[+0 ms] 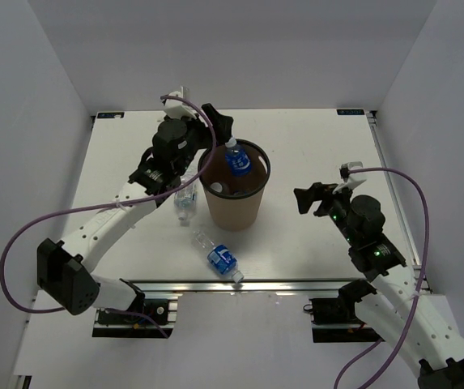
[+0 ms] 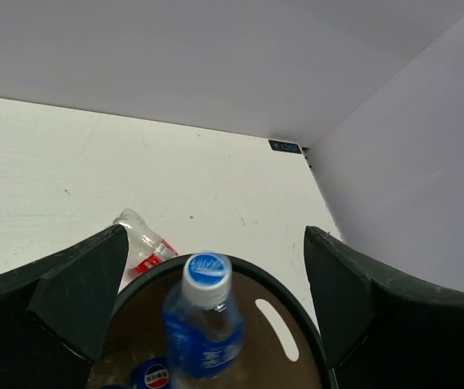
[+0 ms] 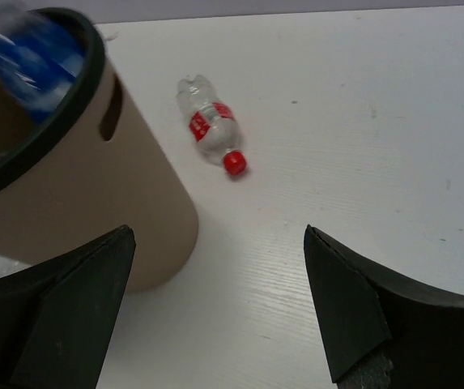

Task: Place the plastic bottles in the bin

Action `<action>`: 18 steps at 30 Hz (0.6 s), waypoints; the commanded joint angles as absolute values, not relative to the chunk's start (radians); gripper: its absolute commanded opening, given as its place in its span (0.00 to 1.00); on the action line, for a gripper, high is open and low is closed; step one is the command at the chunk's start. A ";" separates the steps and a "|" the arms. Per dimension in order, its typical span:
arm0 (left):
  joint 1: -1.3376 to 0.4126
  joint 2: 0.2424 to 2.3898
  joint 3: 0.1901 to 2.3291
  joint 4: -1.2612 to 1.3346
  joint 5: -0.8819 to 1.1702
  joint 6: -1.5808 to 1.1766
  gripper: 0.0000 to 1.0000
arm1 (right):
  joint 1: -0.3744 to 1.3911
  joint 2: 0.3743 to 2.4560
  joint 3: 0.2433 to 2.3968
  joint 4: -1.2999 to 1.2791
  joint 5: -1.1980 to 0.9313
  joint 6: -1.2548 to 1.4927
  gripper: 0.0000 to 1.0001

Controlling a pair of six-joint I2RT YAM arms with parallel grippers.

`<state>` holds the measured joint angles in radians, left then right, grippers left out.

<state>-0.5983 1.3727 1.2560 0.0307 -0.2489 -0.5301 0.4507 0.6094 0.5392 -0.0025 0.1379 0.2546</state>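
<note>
The brown bin (image 1: 236,203) stands mid-table. My left gripper (image 1: 217,139) hovers open over its far-left rim. A blue-labelled plastic bottle (image 1: 237,160) stands cap-up in the bin's mouth. In the left wrist view this bottle (image 2: 205,316) is slightly blurred between my spread fingers (image 2: 70,300), touching neither, above the bin's dark rim (image 2: 300,312). Another blue-labelled bottle (image 1: 220,258) lies in front of the bin. A clear bottle (image 1: 185,197) lies left of it. My right gripper (image 1: 312,198) is open and empty, right of the bin (image 3: 110,194).
A clear bottle with a red label lies on the table beyond the bin in the left wrist view (image 2: 144,245). In the right wrist view it shows a red cap (image 3: 213,135). White walls enclose the table on three sides. A blue cap (image 2: 155,374) shows inside the bin.
</note>
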 commanded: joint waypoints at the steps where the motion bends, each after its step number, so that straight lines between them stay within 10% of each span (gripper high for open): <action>1: -0.600 1.338 1.275 0.034 -0.279 -0.495 0.98 | 0.448 0.609 0.517 0.052 -0.061 0.250 0.89; 11: -0.600 1.190 1.256 -0.179 -0.596 -0.526 0.98 | 0.529 0.563 0.425 0.106 -0.423 0.189 0.89; 18: -0.520 1.117 1.105 -0.426 -0.832 -0.710 0.98 | 0.834 0.653 0.443 0.052 -0.184 0.106 0.89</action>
